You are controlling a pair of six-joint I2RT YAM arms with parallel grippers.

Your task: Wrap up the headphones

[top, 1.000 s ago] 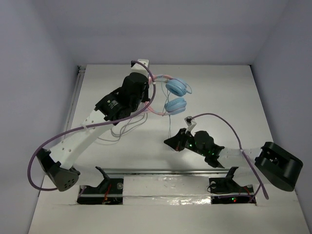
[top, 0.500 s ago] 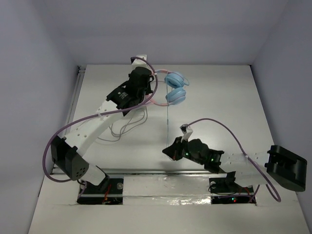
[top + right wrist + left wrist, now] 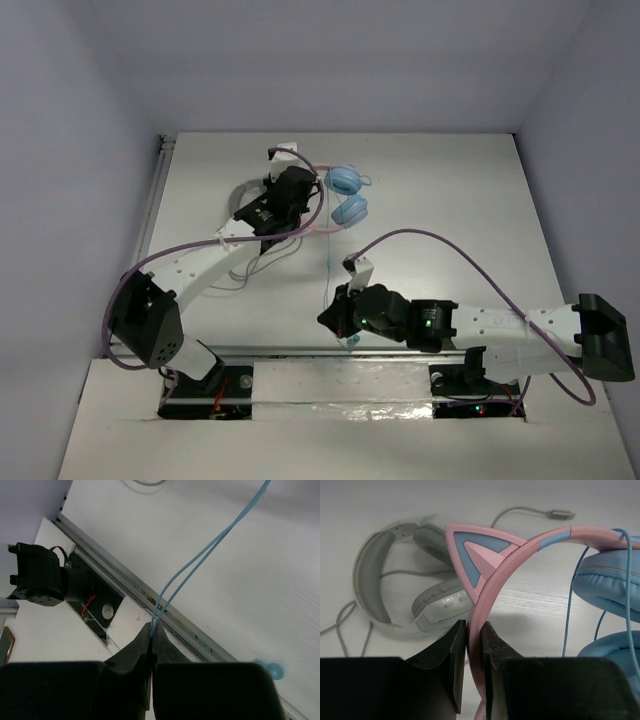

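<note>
Pink and light blue, the headphones (image 3: 346, 196) sit at the far middle of the white table (image 3: 460, 220), held up by the left gripper (image 3: 306, 203); in the left wrist view its two dark jaws stand narrow, pinched on the pink headband (image 3: 492, 587) just below one cat ear (image 3: 477, 560), with the band running up between them and arching off to the right. Both light blue ear cups (image 3: 612, 582) lie at the right edge of that view, one above the other; from overhead the cups (image 3: 347, 181) show just right of the left gripper.

Thin and light blue, the cable (image 3: 569, 617) drops past the cups and runs toward the near side of the table, where the right gripper (image 3: 331, 317) has it; in the right wrist view the right gripper's jaws (image 3: 151, 630) are shut tight on two strands of the cable (image 3: 200, 562), which rise side by side from the pinch toward the upper right. That gripper is close to the metal rail (image 3: 115, 572) along the near edge of the table; a small light blue round piece (image 3: 272, 670) lies on the table beside the rail, and I cannot tell what it is.

White-grey headphones (image 3: 395, 582), the larger pair, lie flat on the table behind the pink band, to the left of it; their grey cord loops away to the left, and a plug (image 3: 561, 515) rests farther back.
</note>
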